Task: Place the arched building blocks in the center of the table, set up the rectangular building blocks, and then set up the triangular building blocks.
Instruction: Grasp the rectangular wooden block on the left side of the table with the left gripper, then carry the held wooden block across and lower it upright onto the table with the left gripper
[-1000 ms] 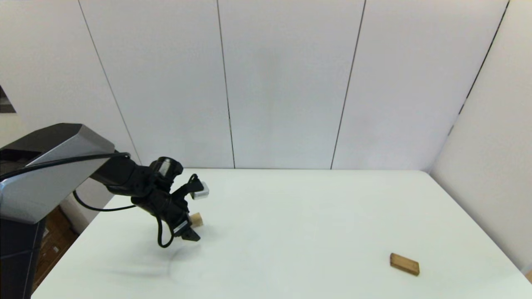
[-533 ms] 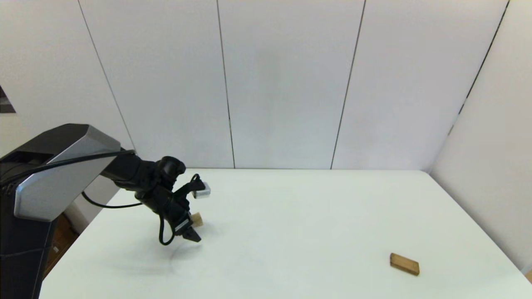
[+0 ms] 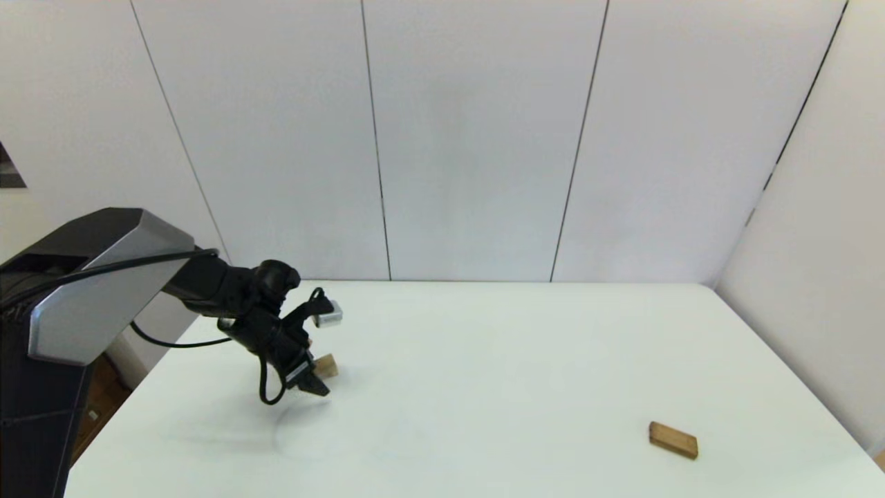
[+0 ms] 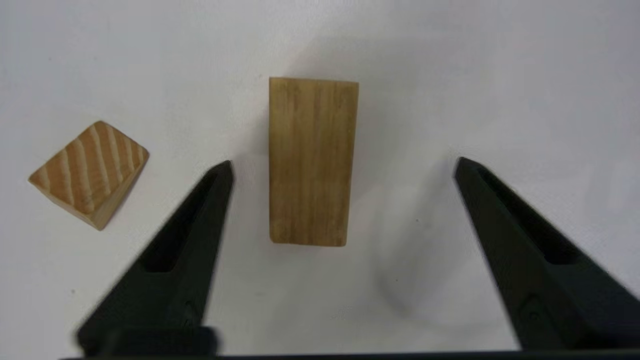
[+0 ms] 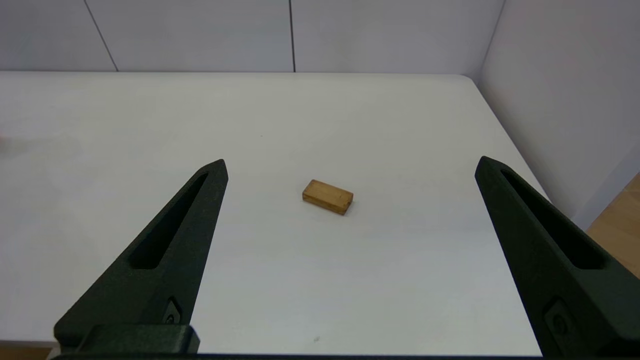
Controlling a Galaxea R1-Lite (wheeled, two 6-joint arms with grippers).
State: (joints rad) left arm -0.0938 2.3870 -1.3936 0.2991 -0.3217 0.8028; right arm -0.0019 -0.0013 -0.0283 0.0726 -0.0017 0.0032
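Observation:
The light-tan arched block [image 4: 312, 160] lies on the white table [image 3: 484, 387], lengthwise between the fingers of my left gripper [image 4: 344, 165]. That gripper is open, is down around the block and touches nothing. The small triangular wedge [image 4: 90, 172] with striped grain lies beside one finger, outside the gap. In the head view the left gripper [image 3: 314, 386] is over the table's left part, and a tan block [image 3: 326, 365] peeks out behind it. The darker rectangular slab [image 3: 673, 440] lies flat at the near right. My right gripper [image 5: 350, 166] is open, well short of the slab [image 5: 327, 196].
White wall panels [image 3: 477, 138] stand behind the table and along its right side. The left arm's black cable [image 3: 266, 387] hangs beside the gripper. The table's rounded far right corner [image 5: 467, 79] shows in the right wrist view.
My left arm has stayed nearly in place, and its gripper has begun to close. No block has moved.

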